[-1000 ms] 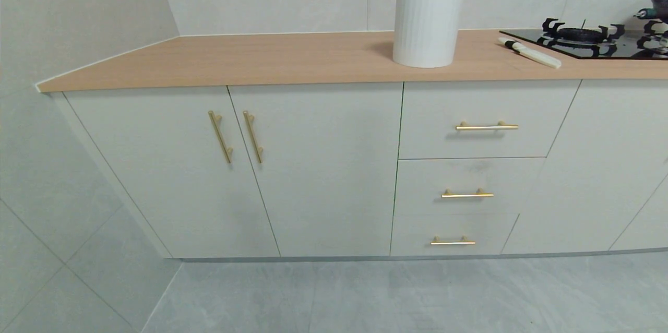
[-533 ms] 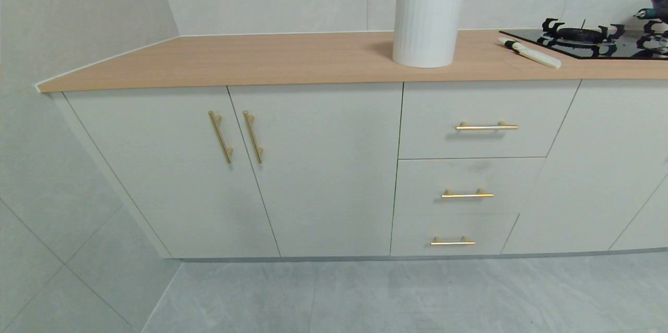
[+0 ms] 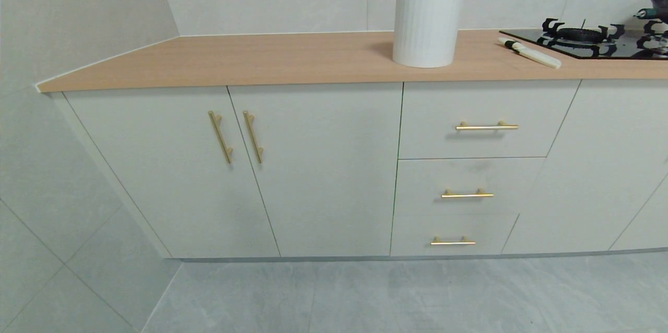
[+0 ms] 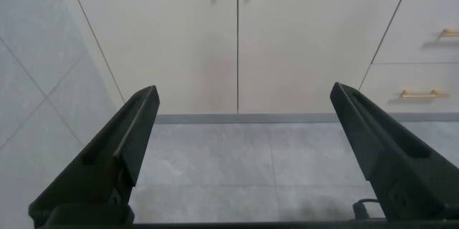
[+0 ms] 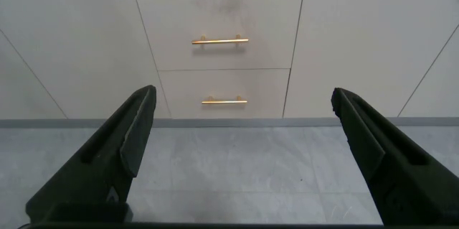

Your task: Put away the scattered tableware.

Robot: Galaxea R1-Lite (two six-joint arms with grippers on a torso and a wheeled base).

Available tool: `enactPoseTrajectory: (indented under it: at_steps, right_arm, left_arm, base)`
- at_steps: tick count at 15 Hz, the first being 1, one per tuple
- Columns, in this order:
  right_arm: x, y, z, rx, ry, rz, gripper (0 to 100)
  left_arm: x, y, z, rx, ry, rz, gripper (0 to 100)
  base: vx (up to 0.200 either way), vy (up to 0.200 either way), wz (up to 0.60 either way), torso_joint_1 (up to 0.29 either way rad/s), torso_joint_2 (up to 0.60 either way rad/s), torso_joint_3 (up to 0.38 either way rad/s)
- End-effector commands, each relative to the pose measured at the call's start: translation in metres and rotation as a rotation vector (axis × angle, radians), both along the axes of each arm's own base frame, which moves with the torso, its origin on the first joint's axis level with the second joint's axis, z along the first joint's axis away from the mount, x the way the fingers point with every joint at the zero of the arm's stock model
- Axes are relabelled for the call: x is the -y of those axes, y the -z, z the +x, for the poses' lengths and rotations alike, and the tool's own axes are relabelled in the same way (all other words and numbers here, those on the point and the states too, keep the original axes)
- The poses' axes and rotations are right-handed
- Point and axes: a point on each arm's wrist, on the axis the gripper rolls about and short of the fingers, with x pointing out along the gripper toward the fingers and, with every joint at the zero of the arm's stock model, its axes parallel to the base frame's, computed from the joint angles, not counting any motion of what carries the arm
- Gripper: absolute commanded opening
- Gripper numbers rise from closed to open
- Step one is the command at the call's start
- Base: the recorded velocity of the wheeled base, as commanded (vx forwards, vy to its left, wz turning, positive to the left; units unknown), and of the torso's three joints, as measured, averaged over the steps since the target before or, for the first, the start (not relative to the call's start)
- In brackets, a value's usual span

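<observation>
- While it hangs low in front of the cabinet base, the left gripper (image 4: 244, 94) has its two dark, wedge-shaped fingers (image 4: 118, 153) spread wide. They hold nothing and touch nothing (grey floor tile shows through the gap).
- The right gripper (image 5: 244, 94) is spread just as wide. Its matte black fingers (image 5: 380, 150) are bare and face the lower drawers (image 5: 219, 49).
- A knife (image 3: 529, 52), the task's tableware, lies flat on the countertop at the upper right of the head view. It is slim and pale cream with a dark band near its far end. It sits just beside the hob's front corner, well apart from both grippers.
- The countertop (image 3: 261, 59) is a smooth slab of warm wood grain with a straight front edge.
- A tall white cylinder (image 3: 428, 14) with fine vertical ribs stands upright on it, near the knife but not touching it.
- The hob (image 3: 589, 51) is glossy black glass with black pan supports on top.
- Flat off-white cabinet doors (image 3: 313, 166) fill the middle of the head view, with two thin brass-coloured bar handles (image 3: 219, 135) set upright where they meet.
- Each drawer, right of the doors, has a horizontal bar of the same metal.
- The floor (image 3: 417, 296) is large matte grey tile.
</observation>
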Motion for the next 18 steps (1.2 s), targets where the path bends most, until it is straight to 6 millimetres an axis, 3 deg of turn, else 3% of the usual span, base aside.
enactPoseTrajectory:
  at_steps: [1, 3, 18]
  right_arm:
    - [0.0, 0.0001, 0.0002, -0.003, 0.0, -0.001, 100]
    - [0.0, 0.0001, 0.0002, -0.003, 0.0, -0.001, 100]
    - [0.0, 0.0001, 0.0002, -0.003, 0.0, -0.001, 100]
  left_arm:
    - [0.0, -0.0002, 0.0, 0.001, 0.0, 0.001, 100]
    - [0.0, -0.0002, 0.0, 0.001, 0.0, 0.004, 100]
    - [0.0, -0.0002, 0.0, 0.001, 0.0, 0.001, 100]
  base:
    - [0.0, 0.0, 0.0, 0.0, 0.0, 0.0]
    - [0.0, 0.0, 0.0, 0.0, 0.0, 0.0]
    - [0.2, 0.0, 0.0, 0.003, 0.0, 0.002]
